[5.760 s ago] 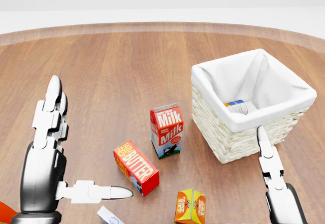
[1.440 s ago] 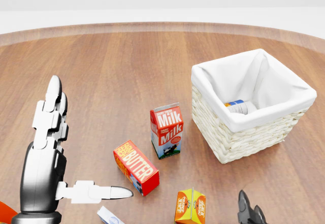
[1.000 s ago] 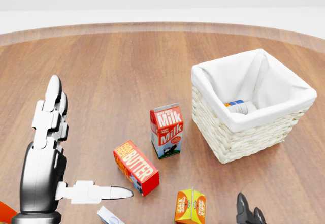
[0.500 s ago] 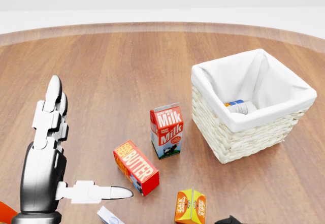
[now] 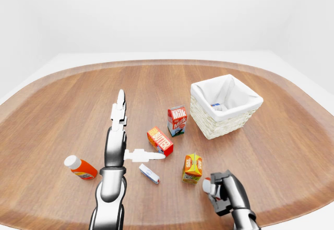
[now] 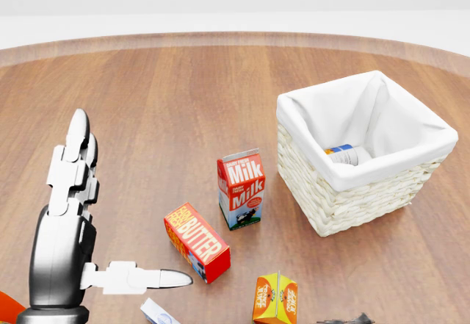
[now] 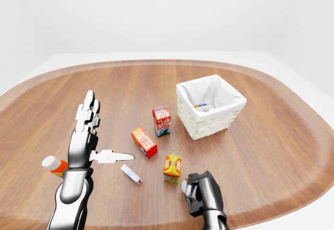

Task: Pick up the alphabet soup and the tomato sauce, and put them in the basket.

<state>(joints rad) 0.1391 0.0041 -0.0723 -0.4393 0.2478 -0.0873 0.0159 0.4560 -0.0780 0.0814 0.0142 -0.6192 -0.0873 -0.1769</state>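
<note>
Although the head view takes in the basket (image 6: 365, 148), the milk carton (image 6: 241, 189) and the butter box (image 6: 196, 242), it cuts off the lower edge of the bench (image 6: 183, 96), where only a dark sliver shows at the bottom right. The two eye views reach further down. There the right hand (image 7: 197, 194) sits low on the bench, just right of the orange juice carton (image 7: 172, 168), with its fingers curled round a small can (image 5: 207, 186) of which only a pale, reddish end shows; which can it is I cannot tell. The left hand (image 5: 121, 136) stands upright with its fingers straight and wide and its thumb stretched toward the butter box, holding nothing. Inside the white-lined basket lies a can (image 6: 343, 153) on its side toward the left side, its blue and orange label partly visible in the head view and tiny in the eye views. Only the eye views show whole the orange bottle with a white cap (image 5: 80, 168) lying left of the left arm, and the small white packet (image 5: 149, 173) under the thumb.
</note>
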